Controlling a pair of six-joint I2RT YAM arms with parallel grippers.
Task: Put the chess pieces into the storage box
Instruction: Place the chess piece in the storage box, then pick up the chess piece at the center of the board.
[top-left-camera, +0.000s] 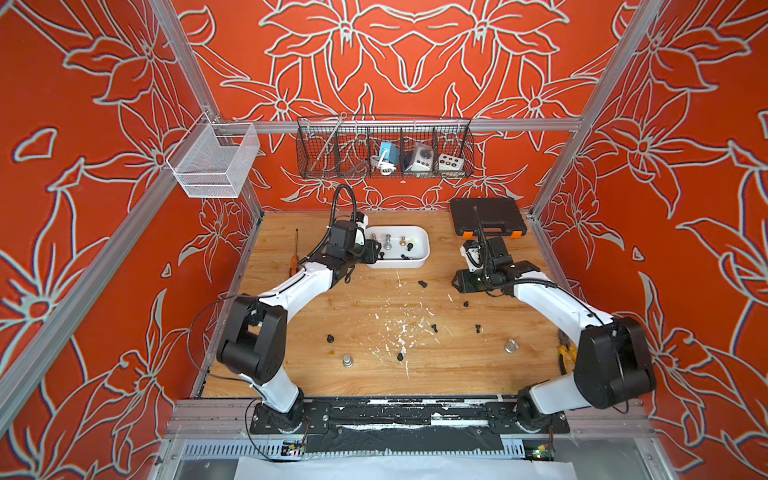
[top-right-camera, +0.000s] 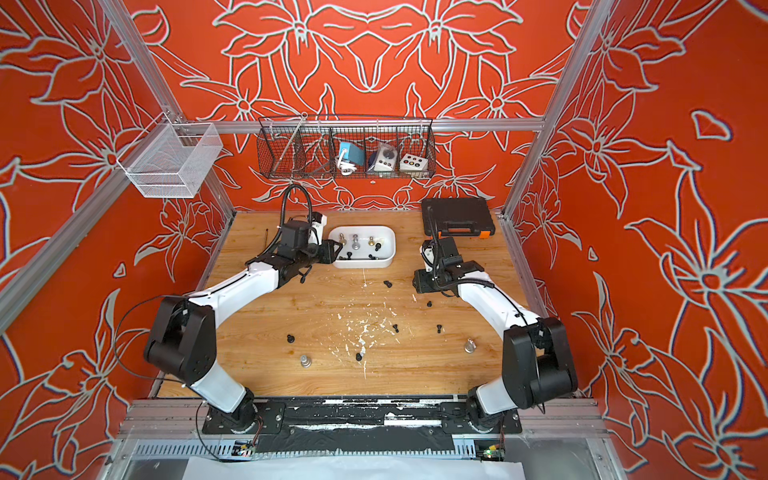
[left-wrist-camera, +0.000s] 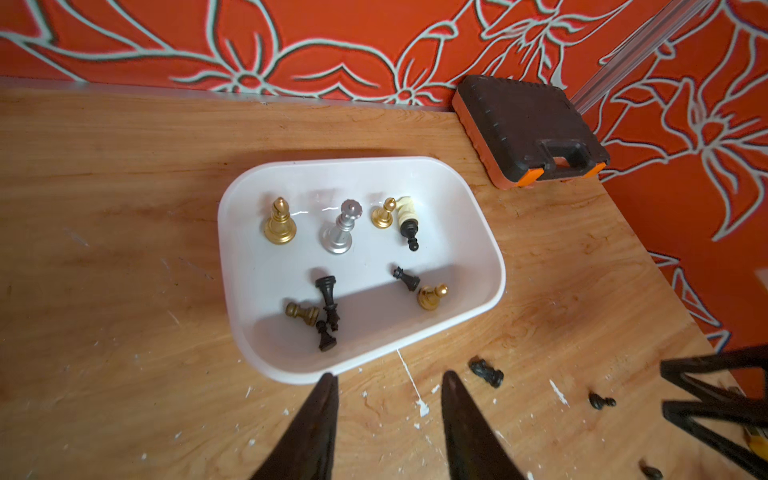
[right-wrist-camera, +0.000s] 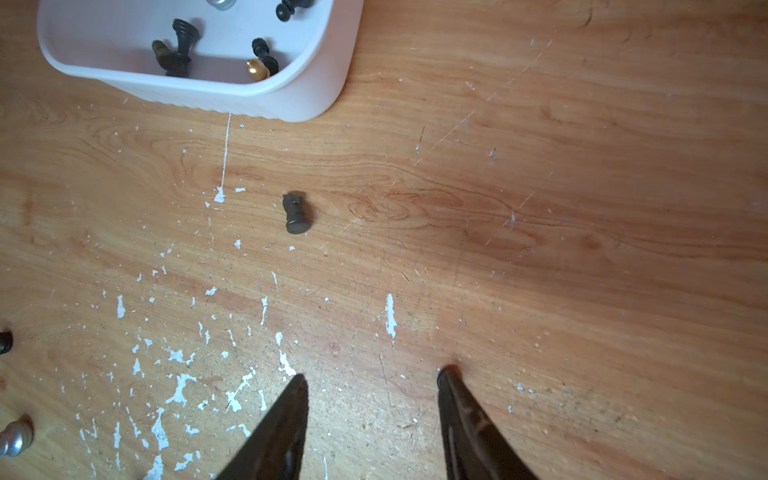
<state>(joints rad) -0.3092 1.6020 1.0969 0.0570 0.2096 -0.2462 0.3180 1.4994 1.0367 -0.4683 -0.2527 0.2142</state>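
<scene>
On the tabletop: taking the far wall as 12 o'clock, the storage box (left-wrist-camera: 374, 316) sits at 12 and a black case (left-wrist-camera: 523, 120) at 1.
Storage box: roughly ten chess pieces (left-wrist-camera: 384, 214) are inside. A gold bishop (left-wrist-camera: 279, 224) and a tall silver piece (left-wrist-camera: 338, 232) stand upright, and the small black ones lie flat.
Loose pieces: a fallen black piece (right-wrist-camera: 297, 214) lies just off the box's 5 o'clock corner. The left silver piece (top-left-camera: 347, 360) stands at 7 o'clock and the right silver piece (top-left-camera: 511, 345) at 4, with several tiny black ones between them.
Left end effector (left-wrist-camera: 388, 376): fingers moderately parted and empty, at the box's 8 o'clock rim.
Right end effector (right-wrist-camera: 372, 372): parted about as far and empty, with the fallen black piece at its 9 o'clock, clear of the tips.
Handling: the black piece looks light, hard and apt to roll (its base is round), so pinch it across the narrow waist. The metallic pieces are probably heavier and slick, so take them at the stem beneath the head.
</scene>
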